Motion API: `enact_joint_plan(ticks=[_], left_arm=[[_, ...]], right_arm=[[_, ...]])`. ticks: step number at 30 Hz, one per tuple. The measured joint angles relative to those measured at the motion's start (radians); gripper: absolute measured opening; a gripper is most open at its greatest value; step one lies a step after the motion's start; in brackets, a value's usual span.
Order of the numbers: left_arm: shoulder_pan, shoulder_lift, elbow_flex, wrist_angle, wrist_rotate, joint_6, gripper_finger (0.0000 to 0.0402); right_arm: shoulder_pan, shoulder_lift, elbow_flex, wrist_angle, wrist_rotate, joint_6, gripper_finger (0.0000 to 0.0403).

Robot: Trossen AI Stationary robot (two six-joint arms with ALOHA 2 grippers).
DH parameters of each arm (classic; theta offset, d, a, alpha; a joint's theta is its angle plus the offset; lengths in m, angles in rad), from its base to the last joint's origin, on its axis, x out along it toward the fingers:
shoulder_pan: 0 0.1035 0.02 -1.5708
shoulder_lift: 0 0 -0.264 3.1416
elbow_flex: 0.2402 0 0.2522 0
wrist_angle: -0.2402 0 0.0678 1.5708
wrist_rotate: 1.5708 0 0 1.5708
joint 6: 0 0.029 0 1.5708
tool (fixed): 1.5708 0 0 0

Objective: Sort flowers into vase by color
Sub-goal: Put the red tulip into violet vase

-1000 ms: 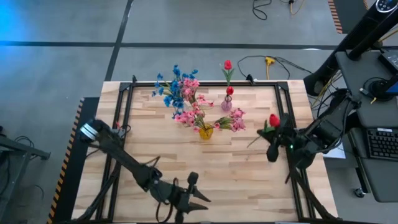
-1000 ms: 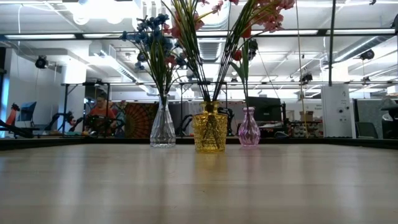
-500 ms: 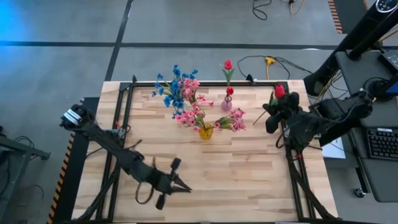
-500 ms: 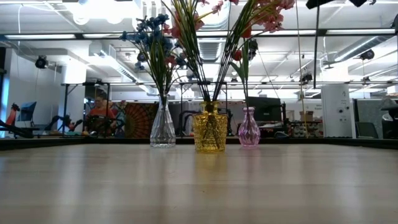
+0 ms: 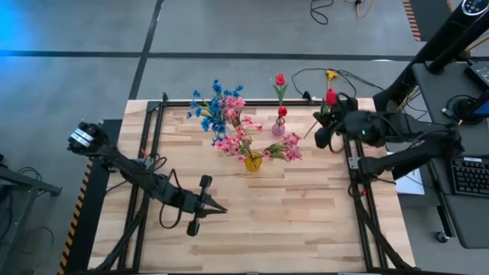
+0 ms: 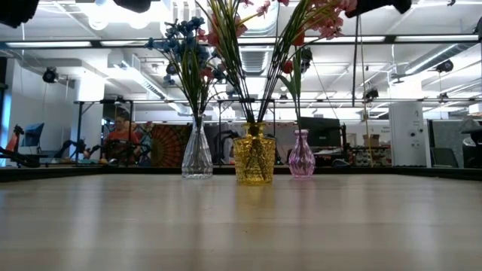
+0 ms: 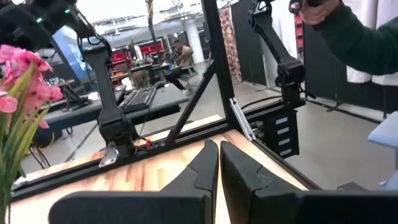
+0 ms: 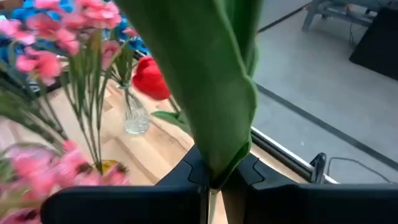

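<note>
The right gripper (image 5: 321,136) is clamped on the stem of a red tulip (image 5: 331,97), carried aloft near the table's far right corner, probably to reach the pink vase (image 5: 278,128) already holding red buds. The left gripper (image 5: 218,209) is closed and empty, held well above the near table (image 5: 306,221), clear of the vases.

Off-task clutter around the table
Keyboard (image 5: 464,176) at three o'clock; yellow-tipped cable (image 5: 330,75) at one; seated person (image 6: 120,140) beyond.
</note>
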Motion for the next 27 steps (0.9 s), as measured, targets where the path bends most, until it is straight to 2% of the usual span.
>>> enact_joint_plan(ticks=[8,12,18,23,27], left_arm=[[0.0,-0.014,-0.004,0.014,-0.033,0.091,0.0],[0.0,-0.016,-0.003,0.007,-0.035,0.1,0.0],[0.0,-0.03,-0.009,0.007,-0.063,0.113,0.0],[0.0,-0.044,-0.029,0.003,-0.109,0.102,0.0],[0.0,-0.051,-0.035,0.003,-0.108,0.1,0.0]], right_arm=[[-0.297,0.04,0.0,0.105,-0.284,-0.171,0.0013],[-0.414,0.083,-0.001,0.131,-0.374,-0.245,0.0013],[-0.515,0.124,-0.002,0.251,-0.498,-0.353,0.0013],[-0.589,0.14,-0.002,0.321,-0.676,-0.38,0.0013],[-0.6,0.153,-0.002,0.332,-0.705,-0.392,0.0013]])
